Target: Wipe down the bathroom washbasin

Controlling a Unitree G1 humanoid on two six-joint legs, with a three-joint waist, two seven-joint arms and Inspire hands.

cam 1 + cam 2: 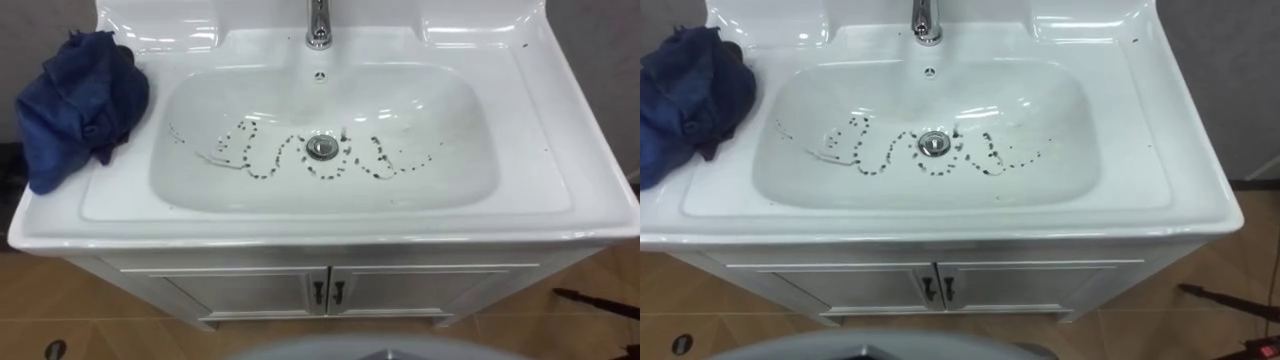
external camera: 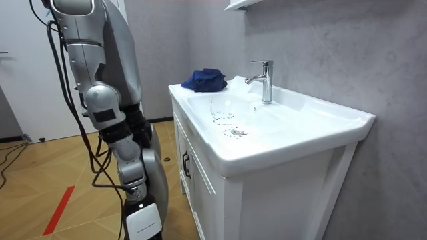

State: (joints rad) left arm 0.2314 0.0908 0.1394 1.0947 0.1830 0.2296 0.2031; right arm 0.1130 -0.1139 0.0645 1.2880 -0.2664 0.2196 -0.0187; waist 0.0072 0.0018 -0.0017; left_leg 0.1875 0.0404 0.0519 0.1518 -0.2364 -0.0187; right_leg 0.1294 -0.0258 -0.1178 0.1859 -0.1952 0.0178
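While low beside the cabinet (image 2: 200, 180), right hand (image 2: 137, 127), open or closed unclear, well apart from blue cloth (image 1: 80, 105) on basin (image 1: 420, 120).

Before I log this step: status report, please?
Right hand down by its side. Blue cloth lies on basin left ledge. Dark specks around drain. Nothing blocks.
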